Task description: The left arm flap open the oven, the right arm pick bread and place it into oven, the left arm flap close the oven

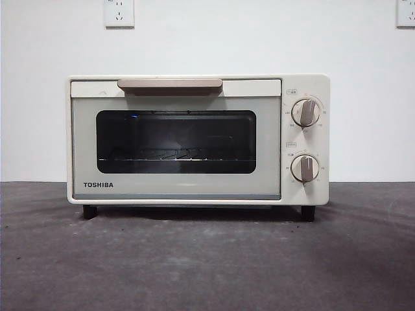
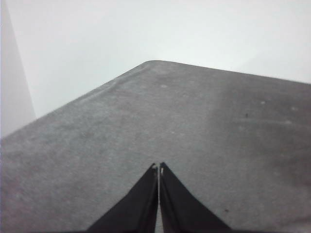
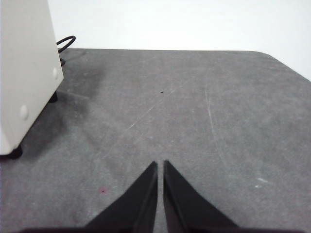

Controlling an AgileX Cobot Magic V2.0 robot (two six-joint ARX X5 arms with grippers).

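The cream-white TOSHIBA oven (image 1: 198, 139) stands in the middle of the front view with its glass door closed and the beige bar handle (image 1: 170, 85) along the top. A wire rack shows through the dark window, with nothing on it. The oven's side wall (image 3: 24, 73) also appears in the right wrist view, beside my right gripper (image 3: 160, 167), which hovers shut over bare table. My left gripper (image 2: 159, 169) is shut too, over bare table near a rounded table corner. The bread is out of view. Neither arm shows in the front view.
A dark grey felt table (image 1: 207, 259) carries the oven, with a white wall behind and two wall sockets (image 1: 119, 11) high up. A black power cable (image 3: 65, 44) loops behind the oven. The table's rounded corner (image 2: 150, 63) lies ahead of the left gripper.
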